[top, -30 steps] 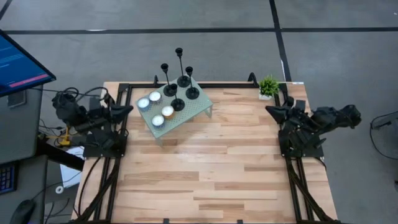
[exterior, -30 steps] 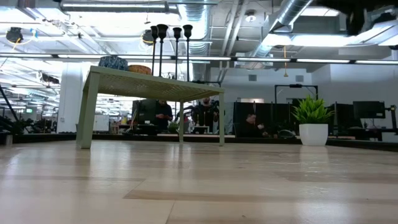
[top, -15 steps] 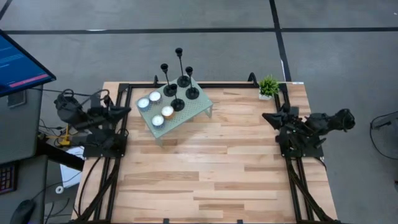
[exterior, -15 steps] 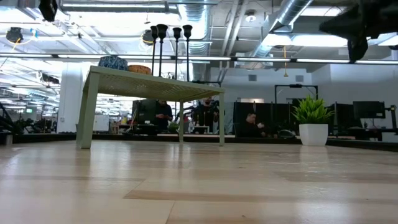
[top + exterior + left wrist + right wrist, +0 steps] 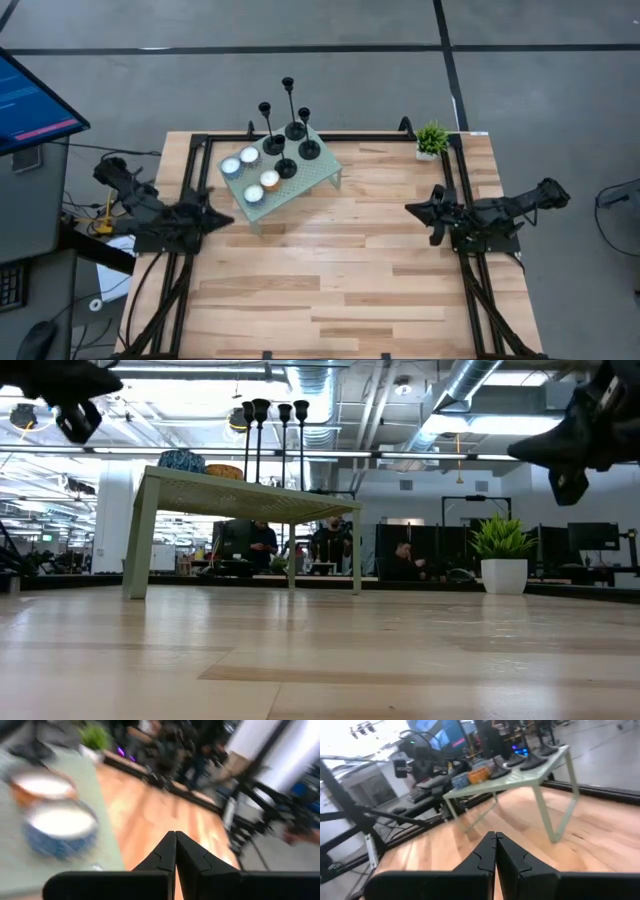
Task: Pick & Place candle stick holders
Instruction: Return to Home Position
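Near half of table (image 5: 330,290) is showing bare planks edge to edge. Just inside each side rail, left gripper (image 5: 224,221) and right gripper (image 5: 412,209) are hanging clenched, empty, with a wide gap between. Far-left: four candle stick holders (image 5: 286,168) standing on green stand (image 5: 318,172) beside four candles (image 5: 253,193). One plant (image 5: 432,137) sitting at the far-right corner.

No readable text, label, brand, number or sign anywhere.

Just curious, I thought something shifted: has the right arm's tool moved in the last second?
Yes. The right tool has swung away from the potted plant, inward over the table.
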Motion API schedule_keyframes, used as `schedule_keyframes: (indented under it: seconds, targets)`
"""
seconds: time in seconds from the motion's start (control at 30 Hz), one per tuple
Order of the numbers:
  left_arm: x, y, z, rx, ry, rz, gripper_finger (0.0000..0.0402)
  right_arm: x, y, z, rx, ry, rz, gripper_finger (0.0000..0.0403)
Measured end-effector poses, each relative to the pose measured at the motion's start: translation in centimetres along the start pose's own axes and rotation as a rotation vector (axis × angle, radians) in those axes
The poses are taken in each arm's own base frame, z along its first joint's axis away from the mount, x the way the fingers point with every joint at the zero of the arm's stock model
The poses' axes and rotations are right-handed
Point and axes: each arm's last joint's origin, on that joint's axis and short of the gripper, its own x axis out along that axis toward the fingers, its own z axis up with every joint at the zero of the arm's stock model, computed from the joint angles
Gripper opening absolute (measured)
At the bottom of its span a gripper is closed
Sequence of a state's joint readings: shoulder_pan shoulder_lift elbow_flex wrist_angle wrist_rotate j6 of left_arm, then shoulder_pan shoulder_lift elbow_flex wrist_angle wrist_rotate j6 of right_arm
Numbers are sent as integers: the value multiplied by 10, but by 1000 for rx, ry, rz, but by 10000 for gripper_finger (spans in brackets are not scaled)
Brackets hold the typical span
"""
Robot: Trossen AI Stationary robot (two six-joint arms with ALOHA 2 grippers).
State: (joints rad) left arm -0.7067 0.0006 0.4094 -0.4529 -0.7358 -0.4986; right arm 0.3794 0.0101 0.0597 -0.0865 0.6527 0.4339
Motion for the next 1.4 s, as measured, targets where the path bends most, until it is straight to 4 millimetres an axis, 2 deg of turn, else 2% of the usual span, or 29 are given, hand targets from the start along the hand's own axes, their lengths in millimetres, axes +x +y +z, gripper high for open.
schedule_keyframes:
  seconds: [0.17,0.37,0.6,0.7,0.9,1.4]
  targets:
    - [10,-4,-24,-54,102,-169,6,0,2,0,-17,22,67,0]
    - [19,-10,-44,-59,99,-384,7,-1,4,-3,-6,84,156,0]
    - [28,-9,-76,-120,126,-577,7,-1,4,-3,-5,86,158,0]
    - [28,-9,-84,-138,159,-651,7,-1,4,-3,-6,86,158,0]
    - [26,-12,-84,-48,166,-773,8,-1,4,-3,-6,87,158,0]
    - [26,-12,-85,-4,158,-776,8,-1,4,-3,-5,88,158,0]
